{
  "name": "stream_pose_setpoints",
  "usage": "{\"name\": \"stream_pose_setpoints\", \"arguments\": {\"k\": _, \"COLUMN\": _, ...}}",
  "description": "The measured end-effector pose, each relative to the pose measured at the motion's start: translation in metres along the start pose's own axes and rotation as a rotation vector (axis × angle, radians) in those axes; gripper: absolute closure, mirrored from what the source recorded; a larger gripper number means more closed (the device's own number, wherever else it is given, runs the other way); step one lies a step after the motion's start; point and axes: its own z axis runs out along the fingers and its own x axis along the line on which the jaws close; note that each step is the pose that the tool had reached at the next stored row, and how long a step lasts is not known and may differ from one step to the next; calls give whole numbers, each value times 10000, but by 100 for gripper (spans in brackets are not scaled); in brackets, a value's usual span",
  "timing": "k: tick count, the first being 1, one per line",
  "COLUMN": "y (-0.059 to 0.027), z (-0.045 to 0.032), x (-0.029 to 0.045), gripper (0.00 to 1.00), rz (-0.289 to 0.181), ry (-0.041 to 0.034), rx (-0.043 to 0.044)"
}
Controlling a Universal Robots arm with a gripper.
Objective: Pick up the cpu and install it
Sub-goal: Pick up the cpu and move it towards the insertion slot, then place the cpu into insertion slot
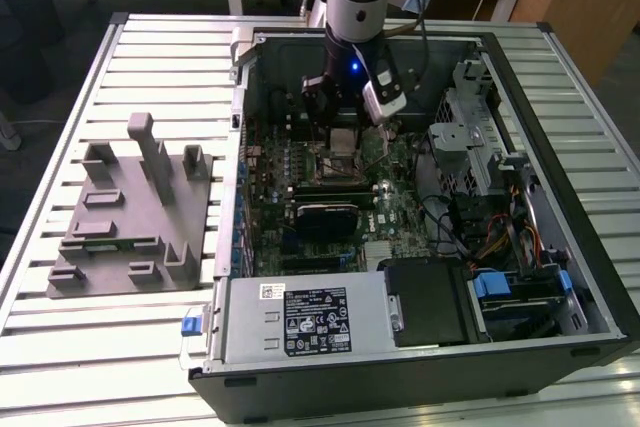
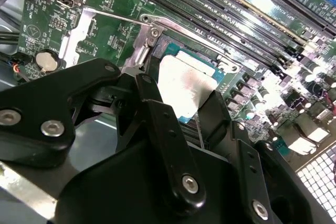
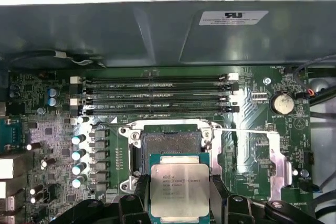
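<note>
The cpu (image 3: 179,190) is a small square chip with a pale silver top and a thin green rim. My gripper (image 3: 179,203) is shut on it, one black finger (image 3: 137,199) against each of two opposite sides. The chip hangs a little above the motherboard, just beside the open socket (image 3: 171,142), whose metal frame is raised. The second wrist view has the cpu (image 2: 184,85) between the fingers (image 2: 152,111), over the socket area. From the exterior view, my gripper (image 1: 345,115) reaches down into the open computer case (image 1: 560,247) over the board's middle.
Several memory slots (image 3: 157,95) run beside the socket, with capacitors (image 3: 79,150) along another side. A black heatsink block (image 1: 325,217), drive cage (image 1: 470,137) and power supply (image 1: 290,322) fill the case. A grey plastic fixture (image 1: 130,207) with upright posts stands on the table at the exterior view's left.
</note>
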Motion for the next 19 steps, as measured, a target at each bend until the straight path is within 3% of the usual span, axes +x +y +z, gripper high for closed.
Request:
{"name": "stream_pose_setpoints", "arguments": {"k": 16, "y": 6, "z": 9, "x": 4, "gripper": 46, "rz": 5, "ry": 0, "rx": 14}}
{"name": "stream_pose_setpoints", "arguments": {"k": 19, "y": 6, "z": 9, "x": 4, "gripper": 46, "rz": 384, "ry": -14, "rx": 19}}
